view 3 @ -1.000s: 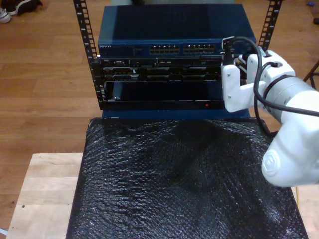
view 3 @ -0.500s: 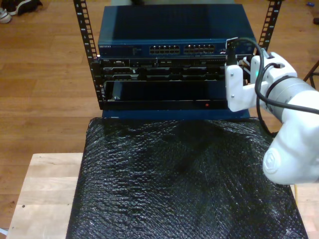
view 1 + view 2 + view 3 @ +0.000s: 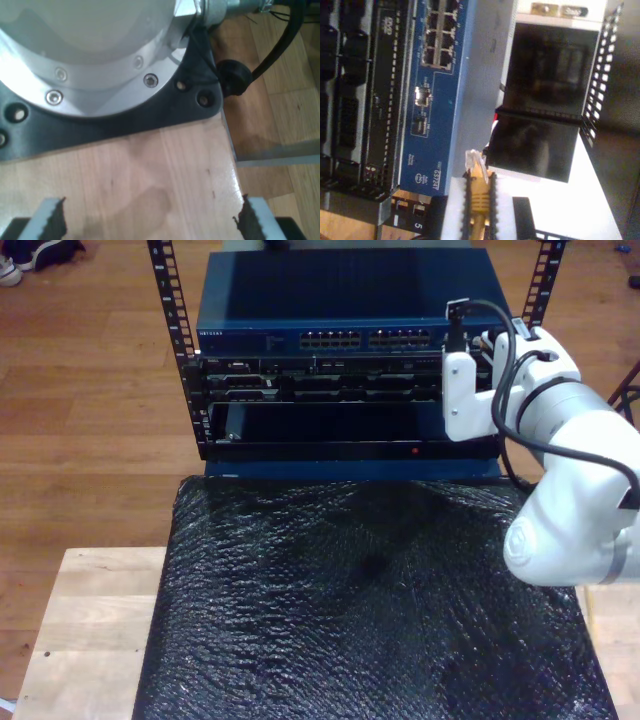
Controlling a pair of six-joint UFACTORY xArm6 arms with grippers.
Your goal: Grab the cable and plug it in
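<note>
The cable (image 3: 479, 192) is orange-yellow with a clear plug (image 3: 472, 159) at its tip, and my second gripper (image 3: 480, 202) is shut on it just behind the plug. The plug points at the blue switch (image 3: 437, 125) and sits short of its face, off to one side of the port block (image 3: 439, 35). In the exterior view my second arm (image 3: 560, 440) reaches to the rack's front at the view's right, level with the switch (image 3: 350, 310) and its ports (image 3: 365, 339). My first gripper (image 3: 150, 222) is open over bare wood, nothing between its pads (image 3: 52, 222).
Black units (image 3: 320, 385) fill the rack (image 3: 172, 320) under the switch. A black bubble-wrap mat (image 3: 350, 600) covers the wooden table (image 3: 90, 620). A robot base (image 3: 90, 60) and a black robot cable (image 3: 280, 45) lie close ahead of my first gripper.
In the exterior view my second arm's wrist swung slightly to the view's right, then moved back to the left and up toward the switch's port row.
</note>
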